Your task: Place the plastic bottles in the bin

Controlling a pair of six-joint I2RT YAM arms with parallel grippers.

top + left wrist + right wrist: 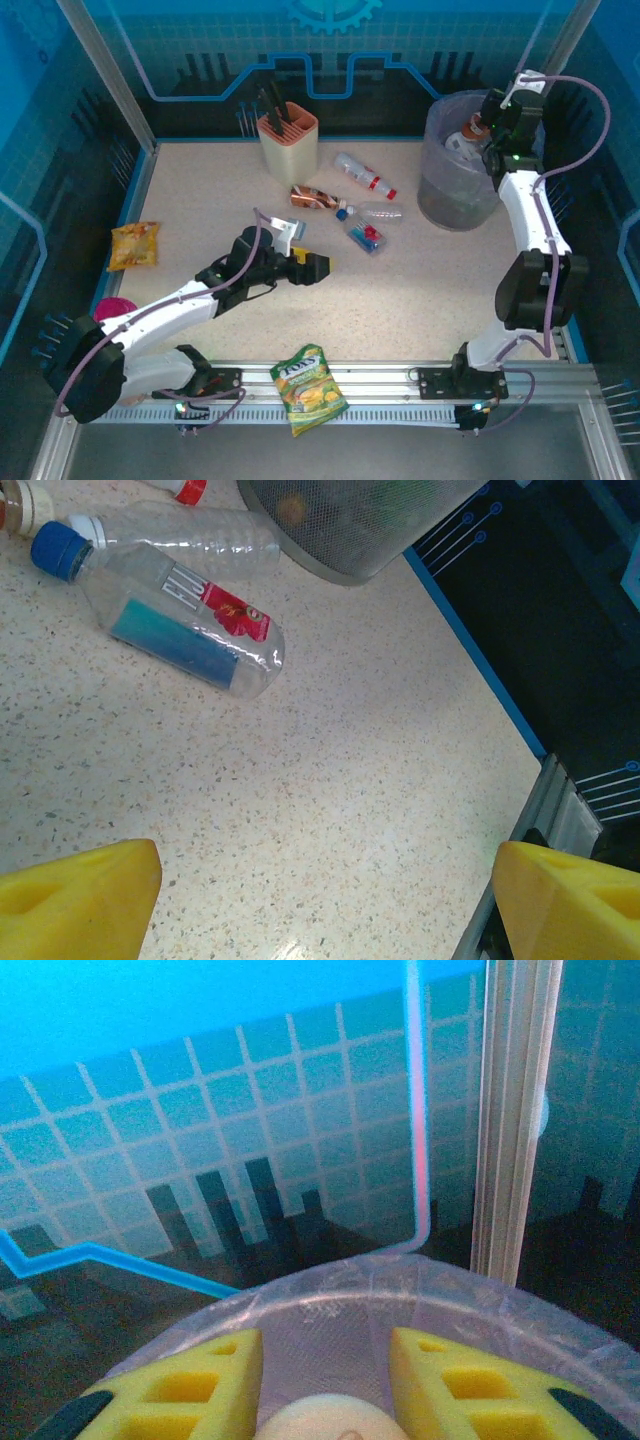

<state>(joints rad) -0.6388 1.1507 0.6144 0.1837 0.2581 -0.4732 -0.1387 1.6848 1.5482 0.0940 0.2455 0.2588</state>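
Plastic bottles (365,178), four, lie on the counter (420,300) toward its far edge. The right hand (325,1375) is clenched on another bottle (468,136) above the bin (455,205) at the far right corner. The left hand (320,900) hangs released mid-counter.

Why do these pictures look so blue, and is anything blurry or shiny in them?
Top view: the blue walls tint everything, and it is fairly sharp. Left wrist view: the left fingers are blurred, the blue-capped bottle is sharp, and there is a small glare on the table. Right wrist view: the right fingers and the pale bottle between them are soft; the bin rim is clearer.
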